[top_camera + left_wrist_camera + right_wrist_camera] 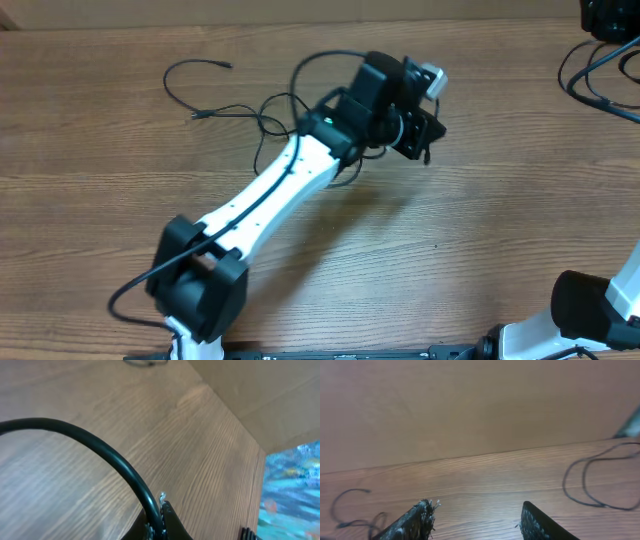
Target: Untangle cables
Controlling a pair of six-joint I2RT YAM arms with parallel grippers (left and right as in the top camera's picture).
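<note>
The cables (262,112) are thin black cords lying in loose loops on the wooden table (480,230), left of centre at the back, with plug ends at the far left. My left gripper (418,128) is raised over the table's middle back. In the left wrist view it (159,521) is shut on a black cable (107,452) that arcs away to the left. My right gripper (477,521) is open and empty, high over the table. Its wrist view shows cable strands at the left (351,512).
The white left arm (265,195) stretches diagonally from the front left across the cables. The right arm's base (600,305) sits at the front right. More black cords (600,75) lie at the back right corner and also show in the right wrist view (592,482). A wall (470,405) backs the table.
</note>
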